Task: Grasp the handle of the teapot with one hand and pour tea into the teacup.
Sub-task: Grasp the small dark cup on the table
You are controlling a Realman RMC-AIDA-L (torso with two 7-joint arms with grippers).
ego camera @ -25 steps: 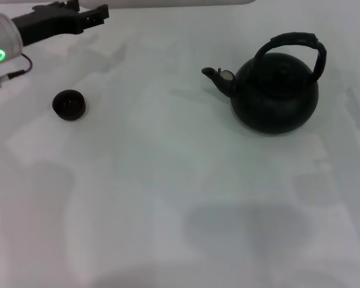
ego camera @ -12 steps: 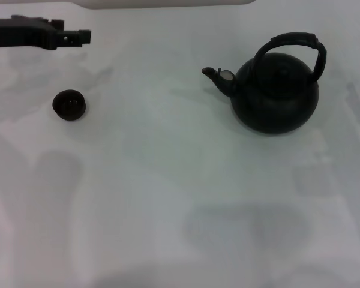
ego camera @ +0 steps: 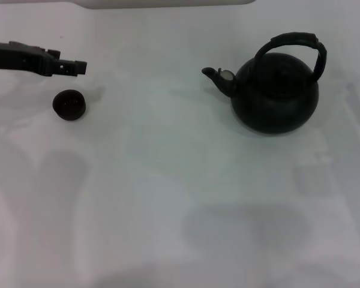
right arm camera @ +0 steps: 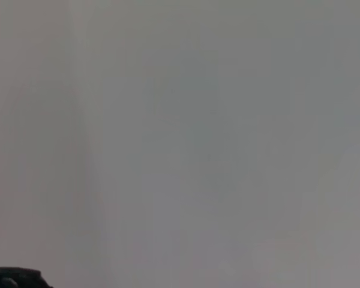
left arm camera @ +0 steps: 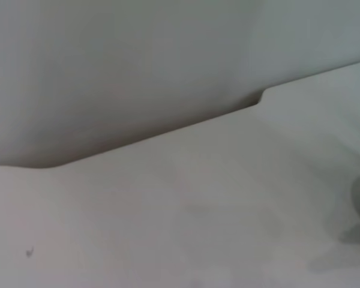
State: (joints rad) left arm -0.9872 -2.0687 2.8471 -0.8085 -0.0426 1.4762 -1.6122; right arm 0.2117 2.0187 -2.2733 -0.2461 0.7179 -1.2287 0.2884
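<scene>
The left end effector (ego camera: 78,67) has dropped toward the teacup (ego camera: 69,104), open and empty; the teapot (ego camera: 276,90) sits ungrasped.

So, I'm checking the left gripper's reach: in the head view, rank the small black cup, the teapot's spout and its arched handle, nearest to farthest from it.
From the left gripper:
1. Small round black cup, just below it.
2. Short curved spout, mid-table.
3. Thick arched handle, far right.
</scene>
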